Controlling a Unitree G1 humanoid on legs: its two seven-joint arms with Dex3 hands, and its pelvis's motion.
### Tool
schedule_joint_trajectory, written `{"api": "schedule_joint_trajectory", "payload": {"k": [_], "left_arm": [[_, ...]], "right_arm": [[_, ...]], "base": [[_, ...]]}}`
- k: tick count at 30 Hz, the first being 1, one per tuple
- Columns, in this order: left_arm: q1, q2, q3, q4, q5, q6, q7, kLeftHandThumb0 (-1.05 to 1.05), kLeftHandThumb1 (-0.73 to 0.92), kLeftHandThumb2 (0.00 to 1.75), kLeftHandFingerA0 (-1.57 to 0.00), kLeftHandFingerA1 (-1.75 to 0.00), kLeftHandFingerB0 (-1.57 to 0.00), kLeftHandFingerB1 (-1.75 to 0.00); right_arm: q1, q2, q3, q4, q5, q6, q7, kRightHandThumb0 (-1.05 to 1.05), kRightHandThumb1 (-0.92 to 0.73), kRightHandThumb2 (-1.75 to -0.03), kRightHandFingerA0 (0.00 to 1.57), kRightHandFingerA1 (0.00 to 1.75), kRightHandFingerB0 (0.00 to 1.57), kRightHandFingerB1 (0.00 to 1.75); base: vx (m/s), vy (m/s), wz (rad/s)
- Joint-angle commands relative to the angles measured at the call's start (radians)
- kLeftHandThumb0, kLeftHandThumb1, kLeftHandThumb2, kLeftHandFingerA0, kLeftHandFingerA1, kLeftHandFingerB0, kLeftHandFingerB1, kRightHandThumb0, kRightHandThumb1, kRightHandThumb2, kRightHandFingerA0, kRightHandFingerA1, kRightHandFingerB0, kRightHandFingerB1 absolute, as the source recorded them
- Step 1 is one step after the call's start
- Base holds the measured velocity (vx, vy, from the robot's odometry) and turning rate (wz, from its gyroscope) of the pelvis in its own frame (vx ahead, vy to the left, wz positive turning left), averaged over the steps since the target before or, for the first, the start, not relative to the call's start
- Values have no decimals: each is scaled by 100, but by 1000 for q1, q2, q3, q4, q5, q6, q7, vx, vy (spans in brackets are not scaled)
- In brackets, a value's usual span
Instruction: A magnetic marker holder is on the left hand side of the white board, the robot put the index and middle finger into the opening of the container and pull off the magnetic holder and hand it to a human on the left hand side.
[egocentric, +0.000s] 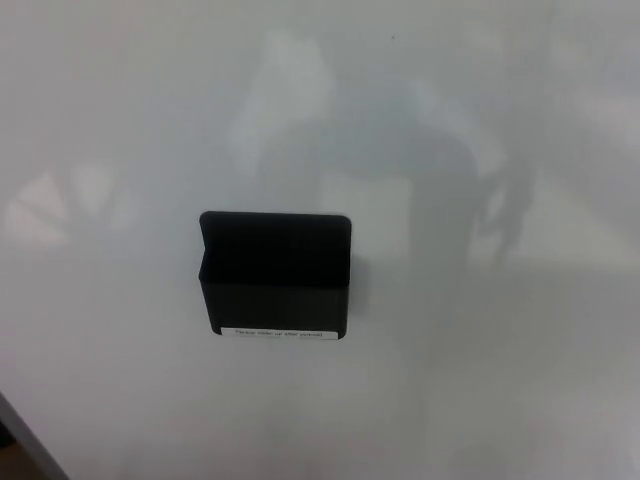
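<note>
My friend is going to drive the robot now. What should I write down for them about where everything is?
Hands: neither the left nor the right shows in the head view.
Holder: black, still stuck on the whiteboard, a bit left of the picture's middle, opening at the top. A small white label runs along its lower edge; the writing is too blurred to read.
Done: nothing that shows.
Left: put fingers into the opening, pull the holder off the board, pass it to the person on the left. No person is in view yet.

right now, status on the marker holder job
Both robot hands out of view. Black magnetic marker holder on whiteboard, untouched. Nothing blocking it.
</note>
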Motion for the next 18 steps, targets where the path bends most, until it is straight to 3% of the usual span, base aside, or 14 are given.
{"api": "schedule_joint_trajectory", "payload": {"k": [1, 4, 7, 8, 10, 11, 12, 13, 15, 16, 17, 18], "left_arm": [[36, -7, 95, 31, -90, -541, -50, -68, 55, 58, -52, -37, -39, -33], [49, -3, 101, -61, -108, -583, -79, -70, 55, 58, -53, -36, -40, -33], [95, 14, 100, -348, -182, -569, -166, -63, 57, 57, -47, -35, -36, -33], [110, 26, 98, -476, -217, -530, -195, -67, 47, 79, -39, -45, -32, -43], [119, 40, 95, -594, -236, -498, -207, -67, 47, 79, -39, -45, -32, -43], [129, 58, 95, -673, -242, -473, -213, -61, 57, 57, -43, -33, -34, -31], [135, 64, 95, -710, -245, -459, -217, -61, 57, 57, -43, -33, -34, -31], [140, 75, 97, -795, -253, -437, -216, -65, 47, 78, -37, -46, -30, -42], [148, 90, 99, -921, -267, -403, -214, -65, 47, 78, -37, -46, -30, -42], [153, 109, 105, -1023, -222, -405, -188, -65, 60, 57, -44, -33, -34, -31], [155, 114, 107, -1053, -209, -404, -180, -65, 60, 57, -44, -33, -34, -31], [156, 124, 115, -1119, -184, -398, -169, -67, 60, 57, -44, -34, -34, -31]], "right_arm": [[6, 28, -13, 56, 7, -489, -83, -55, -80, -64, 58, 43, 17, 27], [1, 24, -7, 54, -8, -483, -111, -62, -81, -64, 61, 45, 18, 28], [-23, 25, -16, 64, 2, -478, -108, -67, -79, -64, 61, 45, 18, 27], [-35, 25, -19, 68, 6, -479, -106, -68, -79, -64, 61, 45, 19, 28], [-48, 24, -17, 70, 3, -485, -110, -68, -79, -64, 61, 45, 19, 28], [-54, 25, -19, 72, 4, -488, -112, -67, -79, -64, 61, 45, 20, 28], [-57, 26, -19, 74, 5, -490, -113, -67, -79, -64, 61, 45, 20, 28], [-67, 24, -20, 80, 6, -488, -108, -58, -78, -64, 60, 44, 18, 27], [-81, 23, -21, 88, 9, -487, -101, -58, -78, -64, 60, 44, 18, 27], [-85, 28, -33, 90, 34, -493, -62, -55, -79, -64, 59, 43, 19, 27], [-87, 30, -37, 91, 41, -495, -51, -55, -79, -64, 59, 43, 19, 27], [-91, 30, -35, 91, 38, -493, -53, -40, -57, -104, 51, 64, 4, 44]], "base": [[0, 0, 0], [0, 0, 0], [0, 0, 0], [0, 0, 0], [0, 0, 0], [0, 0, 0], [0, 0, 0], [0, 0, 0], [0, 0, 0], [0, 0, 0], [0, 0, 0], [0, 0, 0]]}}
